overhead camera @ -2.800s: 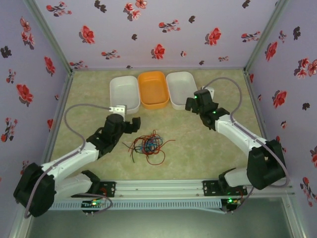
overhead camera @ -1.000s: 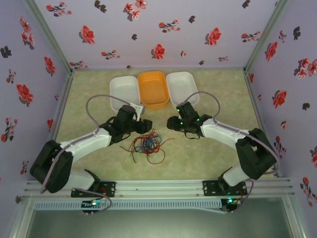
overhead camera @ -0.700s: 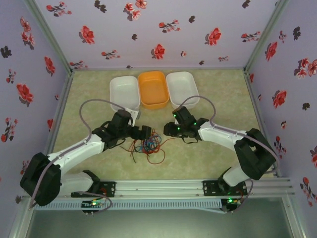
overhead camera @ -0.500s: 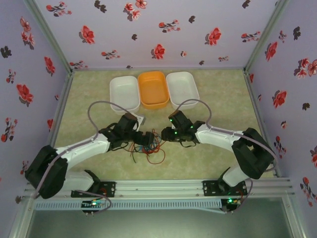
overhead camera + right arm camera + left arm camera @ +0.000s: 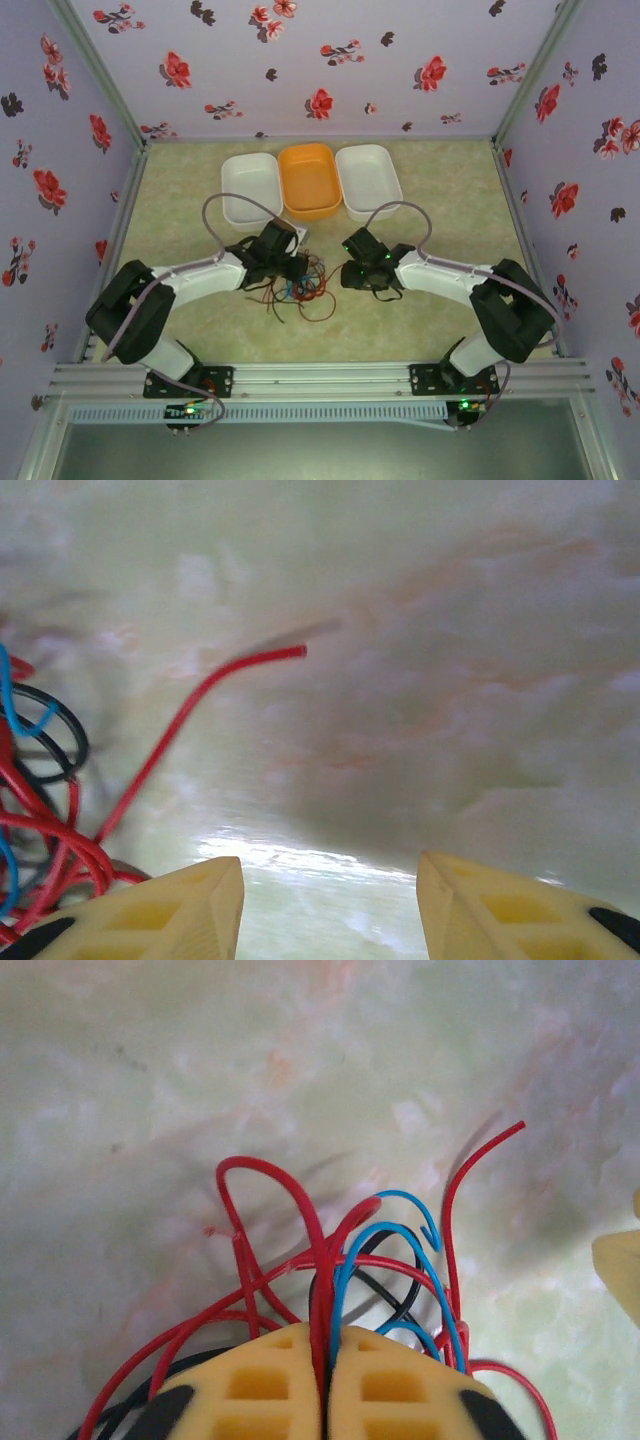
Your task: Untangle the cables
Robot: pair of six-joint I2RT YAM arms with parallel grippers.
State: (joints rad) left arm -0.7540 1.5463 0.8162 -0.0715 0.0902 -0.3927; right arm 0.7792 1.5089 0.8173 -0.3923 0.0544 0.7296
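**A:** Starting nearest the arm bases, where is the bundle?

**B:** The cables (image 5: 300,296) lie in one knot in the middle of the counter (image 5: 440,320). Loose red loops trail toward the near edge.

**A:** And the left end effector?

**B:** The left end effector (image 5: 325,1360) is clenched on the knot's left side. Its wrist view shows a red wire (image 5: 245,1161) and a blue wire (image 5: 395,1195) pinched together in the seam between the fingers. A black wire (image 5: 412,1285) loops just beyond them. That's my worry, because it has caught several strands at once. A pull from here would probably drag the whole bundle or cinch the knot, not free one strand.

**A:** What about the right one?

**B:** The right end effector (image 5: 330,895) is released, with its fingers spread over bare counter and nothing between them. It sits just to the right of the bundle, and a free red end (image 5: 255,660) points its way. If it pins nothing, the knot has no anchor and will likely slide along with the left arm. The two end effectors are also near each other across the knot, so a careless move could make them collide.

**A:** Anything farther back?

**B:** The left white tray (image 5: 250,188), the orange tray (image 5: 310,180) and the right white tray (image 5: 368,177) stand in a row, well apart from the cables. I see little risk there, unless a springy wire slips from the grip and flicks away.
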